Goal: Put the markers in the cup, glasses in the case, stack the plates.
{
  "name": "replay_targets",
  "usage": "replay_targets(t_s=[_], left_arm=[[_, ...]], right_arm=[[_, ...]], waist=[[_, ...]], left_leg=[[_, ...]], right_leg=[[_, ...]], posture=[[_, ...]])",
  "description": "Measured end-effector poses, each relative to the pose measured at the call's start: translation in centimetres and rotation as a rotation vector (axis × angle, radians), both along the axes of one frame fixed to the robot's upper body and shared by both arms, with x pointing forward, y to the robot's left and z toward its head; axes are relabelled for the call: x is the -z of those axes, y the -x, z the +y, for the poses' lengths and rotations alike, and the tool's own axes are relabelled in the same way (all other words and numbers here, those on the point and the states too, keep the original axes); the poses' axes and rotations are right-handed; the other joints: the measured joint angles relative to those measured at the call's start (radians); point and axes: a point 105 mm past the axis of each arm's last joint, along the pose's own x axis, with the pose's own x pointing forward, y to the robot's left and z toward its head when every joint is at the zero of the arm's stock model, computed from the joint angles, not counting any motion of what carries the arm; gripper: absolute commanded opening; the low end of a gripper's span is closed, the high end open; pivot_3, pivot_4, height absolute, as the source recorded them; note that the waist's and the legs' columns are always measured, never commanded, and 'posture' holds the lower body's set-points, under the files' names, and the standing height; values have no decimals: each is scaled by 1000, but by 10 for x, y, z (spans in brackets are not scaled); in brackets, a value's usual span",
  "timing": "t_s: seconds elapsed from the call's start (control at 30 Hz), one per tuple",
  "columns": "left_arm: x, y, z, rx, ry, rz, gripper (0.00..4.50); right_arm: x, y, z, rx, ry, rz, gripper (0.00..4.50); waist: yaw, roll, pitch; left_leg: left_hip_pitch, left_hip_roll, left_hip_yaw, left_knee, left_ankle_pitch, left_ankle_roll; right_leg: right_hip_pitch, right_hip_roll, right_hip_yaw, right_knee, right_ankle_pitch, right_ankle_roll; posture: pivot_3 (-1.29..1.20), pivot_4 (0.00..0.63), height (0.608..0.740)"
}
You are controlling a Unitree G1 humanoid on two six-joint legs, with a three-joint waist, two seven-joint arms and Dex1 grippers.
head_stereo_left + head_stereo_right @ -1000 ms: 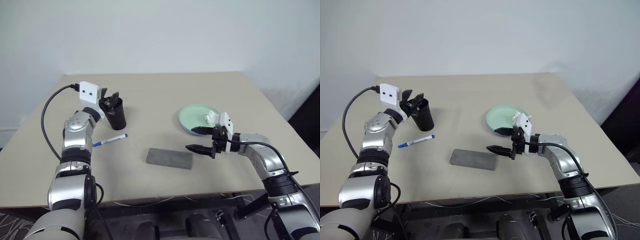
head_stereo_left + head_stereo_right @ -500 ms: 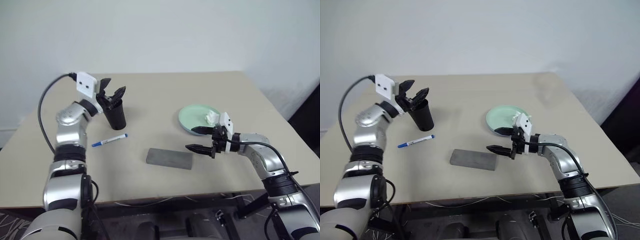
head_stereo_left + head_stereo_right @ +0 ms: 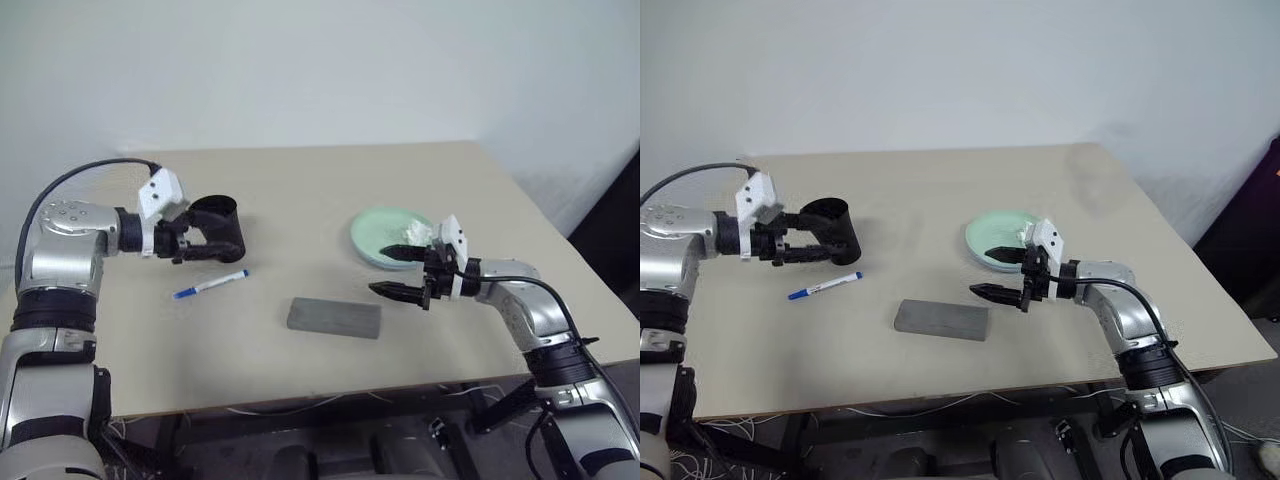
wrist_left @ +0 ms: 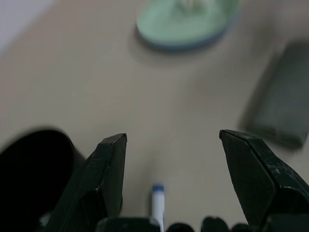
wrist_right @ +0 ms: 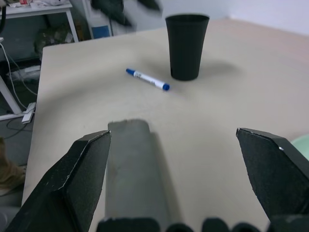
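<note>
Left gripper [image 4: 172,137] hangs with its two fingers spread and nothing between them, low over the table [image 3: 300,190], just beside the cup [image 5: 187,46]. The cup stands upright outside the jaws, off one finger. The blue-capped marker [image 3: 212,285] lies flat on the table just in front of the cup, roughly in line with the gap between the fingers.

We judge the marker step to be in hand: this pen has yet to go into the cup. We cannot tell whether the dark marker is already inside.

Next, we would drop the left gripper over the middle of the pen's body, turn the fingers to lie across it, pinch, lift, and tip it cap-up into the cup without knocking the cup over.

Right gripper [image 3: 381,271] is also spread wide and empty, hovering between the closed grey case [image 3: 334,317] and the mint green plate [image 3: 385,230], which carries a white paper wad [image 3: 418,232].
</note>
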Motion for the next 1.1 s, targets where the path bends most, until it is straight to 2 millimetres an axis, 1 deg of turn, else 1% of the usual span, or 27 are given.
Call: replay_targets(t_s=[0.1,0.17,0.4,0.5,0.73,0.9,1.1], left_arm=[[23,3,10,-8,-100,72,3218],[33,3,15,-13,-148,109,3218],[41,-8,15,-1,-262,160,3218],[45,-10,16,-7,-285,179,3218],[55,-10,24,-30,-354,226,3218],[61,-12,28,-70,-376,224,3218],[66,-15,27,-89,-397,227,3218]], right_arm=[[0,0,0,-1,0,-1,4500],[-1,0,0,-1,0,-2,4500],[0,0,0,0,-1,-2,4500],[1,0,0,2,-1,1,4500],[2,0,-1,7,1,6,4500],[3,0,-1,10,2,6,4500],[3,-1,-1,19,2,6,4500]], waist=[[0,0,0],[0,-1,0],[4,-1,0],[4,-1,0],[4,-1,1],[6,-1,1],[8,-2,1]], left_leg=[[-1,0,0,0,0,0],[-1,0,0,0,0,0],[-1,0,0,0,0,0],[-2,0,0,0,0,0],[-2,0,0,0,0,0],[-3,0,0,0,0,0],[-3,0,0,0,0,0]], right_leg=[[-1,0,0,0,0,0],[-1,0,0,0,0,0],[-1,0,0,0,0,0],[-2,0,0,0,0,0],[-2,0,0,0,0,0],[-2,0,0,0,0,0],[-2,0,0,0,0,0]], posture=[[0,0,740],[0,0,740],[0,0,740],[0,0,740],[0,0,740],[0,0,740],[0,0,740]])
